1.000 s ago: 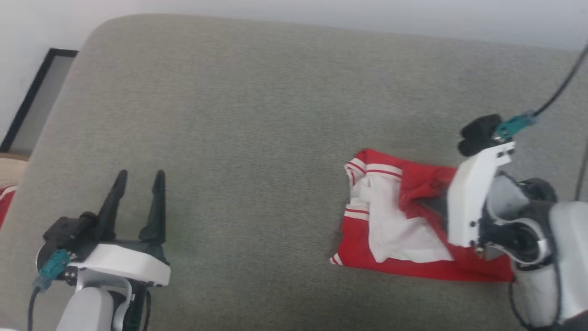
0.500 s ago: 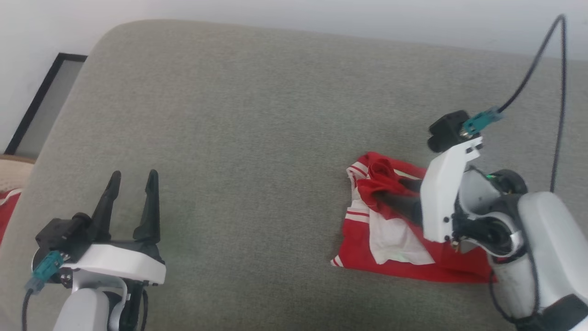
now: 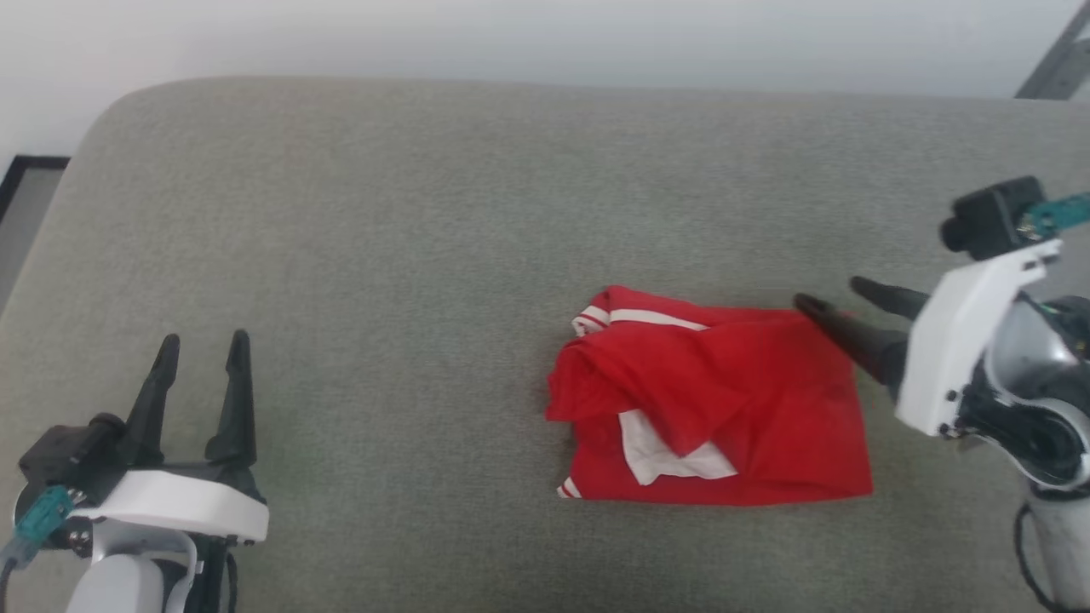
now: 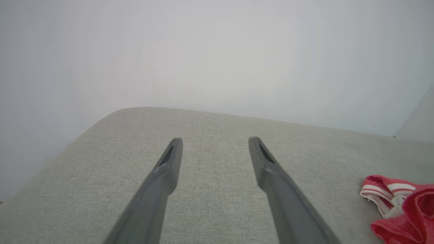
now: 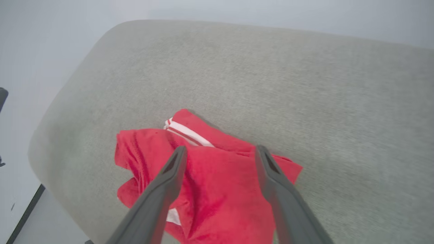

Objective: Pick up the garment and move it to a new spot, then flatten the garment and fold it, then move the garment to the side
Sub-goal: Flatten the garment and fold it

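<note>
A: Where is the garment?

B: On the grey cushion (image 3: 426, 213). The garment (image 3: 724, 400) lies a little right of centre in the head view, as a loose red bundle with some white showing low in the middle.

A: And the grippers?

B: The right gripper (image 3: 828, 291) is at the right edge, jaws apart and empty. Its tips are just beside the upper right corner of the garment, but I cannot tell if they touch the cloth. The left gripper (image 3: 205, 339), at the lower left, is also apart and empty, well away from the garment.

A: How to do this step well?

B: I think the bundle needs flattening. Pinch one layer at that corner, pull low and slowly, and bring the left gripper to hold the opposite edge.
</note>
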`<state>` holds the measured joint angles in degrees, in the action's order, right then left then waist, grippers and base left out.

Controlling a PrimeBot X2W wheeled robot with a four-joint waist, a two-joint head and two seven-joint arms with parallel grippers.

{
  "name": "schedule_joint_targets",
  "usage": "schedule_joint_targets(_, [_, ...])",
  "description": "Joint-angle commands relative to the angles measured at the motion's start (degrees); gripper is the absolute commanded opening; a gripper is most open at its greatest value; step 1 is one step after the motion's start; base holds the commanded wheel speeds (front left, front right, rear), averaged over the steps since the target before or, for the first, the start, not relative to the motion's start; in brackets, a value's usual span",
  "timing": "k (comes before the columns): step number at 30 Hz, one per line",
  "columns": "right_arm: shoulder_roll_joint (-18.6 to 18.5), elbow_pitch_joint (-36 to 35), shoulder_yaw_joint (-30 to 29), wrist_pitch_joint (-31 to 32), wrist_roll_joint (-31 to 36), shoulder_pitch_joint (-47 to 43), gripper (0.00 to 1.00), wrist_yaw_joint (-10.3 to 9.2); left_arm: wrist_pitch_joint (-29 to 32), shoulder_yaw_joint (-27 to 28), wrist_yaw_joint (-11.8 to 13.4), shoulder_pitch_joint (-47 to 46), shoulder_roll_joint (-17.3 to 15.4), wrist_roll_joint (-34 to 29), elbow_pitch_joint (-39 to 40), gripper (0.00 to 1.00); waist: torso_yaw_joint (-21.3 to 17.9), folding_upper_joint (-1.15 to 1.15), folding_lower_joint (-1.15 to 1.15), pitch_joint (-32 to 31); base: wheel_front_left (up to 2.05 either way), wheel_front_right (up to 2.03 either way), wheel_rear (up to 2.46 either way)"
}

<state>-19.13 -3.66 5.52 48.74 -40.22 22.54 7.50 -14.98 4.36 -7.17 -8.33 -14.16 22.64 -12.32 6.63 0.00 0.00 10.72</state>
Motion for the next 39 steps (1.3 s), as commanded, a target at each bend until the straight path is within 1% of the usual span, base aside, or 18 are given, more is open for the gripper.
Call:
schedule_joint_targets(1, [-0.3, -0.4, -1.0, -1.5, -0.1, -1.4, 1.0, -0.03, -0.2, 0.6, -0.3, 0.4, -0.5, 0.2, 0.2, 1.0, -1.2, 0.0, 0.0, -0.7, 0.0, 0.0, 0.0])
schedule_joint_targets(5, [-2.2, -0.8, -2.8, -6.9, 0.6, -3.7, 1.0, -0.03, -0.2, 1.3, -0.2, 1.6, -1.0, 0.0, 0.5, 1.0, -2.8, 0.0, 0.0, -1.3, 0.0, 0.0, 0.0])
schedule_joint_targets(10, [-4.6, 0.5, -3.4, -16.6, 2.5, -6.4, 1.0, -0.03, -0.2, 2.4, -0.1, 3.2, -1.8, -0.2, 0.6, 1.0, -4.7, 0.0, 0.0, -2.4, 0.0, 0.0, 0.0])
schedule_joint_targets(11, [-4.6, 0.5, -3.4, -16.6, 2.5, -6.4, 1.0, -0.03, -0.2, 2.4, -0.1, 3.2, -1.8, -0.2, 0.6, 1.0, -4.7, 0.0, 0.0, -2.4, 0.0, 0.0, 0.0])
schedule_joint_targets(17, [-6.7, 4.6, -3.8, -28.5, 4.2, -9.4, 1.0, -0.03, -0.2, 3.7, 0.0, 5.5, -2.9, 0.2, 0.5, 1.0, -6.7, 0.0, 0.0, -4.0, 0.0, 0.0, 0.0])
schedule_joint_targets(24, [-8.5, 9.8, -4.2, -40.2, 6.2, -12.3, 1.0, -0.02, -0.2, 4.8, 0.1, 7.5, -3.5, 0.2, 0.5, 1.0, -7.9, 0.0, 0.0, -5.8, 0.0, 0.0, 0.0])
schedule_joint_targets(32, [-8.8, 13.8, -3.7, -48.4, 6.9, -14.5, 1.0, -0.02, -0.2, 6.1, 0.1, 9.8, -3.5, -0.7, 1.2, 1.0, -8.5, 0.0, 0.0, -7.4, 0.0, 0.0, 0.0])
schedule_joint_targets(39, [-8.7, 15.9, -3.2, -50.9, 6.4, -15.9, 1.0, -0.02, -0.2, 7.4, 0.1, 11.3, -3.4, -1.6, 2.4, 1.0, -8.2, 0.0, 0.0, -8.2, 0.0, 0.0, 0.0])
